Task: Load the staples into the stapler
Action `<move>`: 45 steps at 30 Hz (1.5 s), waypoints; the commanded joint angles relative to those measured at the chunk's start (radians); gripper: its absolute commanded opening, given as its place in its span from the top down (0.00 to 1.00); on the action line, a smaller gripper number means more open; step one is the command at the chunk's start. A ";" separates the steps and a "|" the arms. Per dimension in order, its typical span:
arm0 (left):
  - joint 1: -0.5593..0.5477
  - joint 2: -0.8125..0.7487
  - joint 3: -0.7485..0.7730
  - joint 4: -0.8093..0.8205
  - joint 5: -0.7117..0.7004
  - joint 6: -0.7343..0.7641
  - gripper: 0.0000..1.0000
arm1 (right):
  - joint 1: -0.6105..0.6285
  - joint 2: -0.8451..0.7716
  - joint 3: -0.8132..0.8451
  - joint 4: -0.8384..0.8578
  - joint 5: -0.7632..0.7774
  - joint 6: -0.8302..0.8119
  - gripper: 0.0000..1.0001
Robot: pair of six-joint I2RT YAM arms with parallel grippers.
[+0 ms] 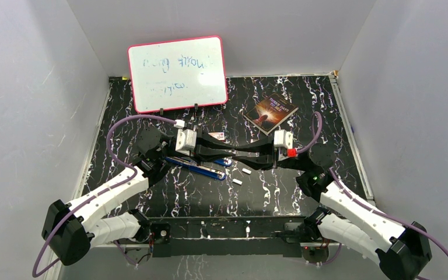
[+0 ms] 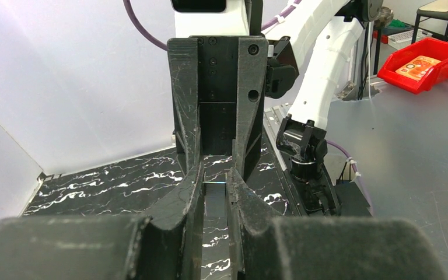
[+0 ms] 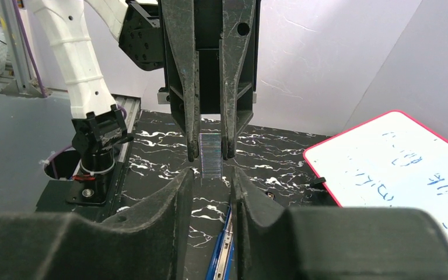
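One strip of staples (image 3: 210,153): a short, flat block of silvery-grey metal, finely ribbed across its face, with straight edges. It is held in the air over the middle of the table. In the right wrist view it stands upright, broad face to the camera. From the left wrist it shows as a grey rectangular face, with a thin bright line along its top edge.

Left gripper (image 2: 216,178), matt black plastic with scuffed, layered surfaces: jaws drawn in onto two opposite sides of the strip, clamping it. Right gripper (image 3: 211,175), same black plastic with curved finger ends: jaws parted, a sliver of gap either side of the strip's lower end, no contact visible. The two grippers meet tip to tip.

Top view, clock taken from that meeting point:
- Long blue stapler with a silvery metal rail (image 1: 201,167) lies flat at 8 o'clock, near.
- Two short pale pieces (image 1: 246,171) lie at 5 o'clock, near; too small to identify.
- Small white box with a pink-red label (image 1: 216,135) at 11 o'clock, near.
- Dark glossy paperback book (image 1: 271,111) at 1 o'clock, further off.
- Pink-framed whiteboard with faint blue writing (image 1: 178,73) at 11 o'clock, leaning at the far wall.
- Black tabletop with white marble veining (image 1: 169,198), smooth.
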 commanded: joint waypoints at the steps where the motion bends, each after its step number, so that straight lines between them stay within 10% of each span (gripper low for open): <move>1: -0.004 -0.017 0.014 0.055 0.016 0.021 1.00 | -0.001 -0.036 0.067 -0.041 0.011 -0.052 0.59; 4: -0.004 -0.026 0.016 0.027 0.005 0.043 1.00 | -0.002 -0.065 0.072 -0.128 0.034 -0.102 0.40; 13: -0.003 -0.083 0.128 -0.530 -0.121 0.418 1.00 | -0.001 -0.194 -0.009 -0.258 0.264 -0.191 0.37; 18: -0.002 -0.070 0.164 -0.732 -0.201 0.538 1.00 | -0.001 -0.179 -0.070 -0.209 0.825 -0.032 0.37; 23: -0.006 0.028 0.191 -0.915 -0.218 0.633 1.00 | -0.026 0.024 0.148 -0.625 1.279 0.248 0.36; 31: -0.097 0.167 0.147 -0.961 -0.377 0.676 1.00 | -0.462 0.211 0.194 -0.710 0.562 0.664 0.34; 45: -0.318 0.478 0.193 -1.022 -0.554 0.729 1.00 | -0.490 0.238 0.172 -0.739 0.515 0.575 0.33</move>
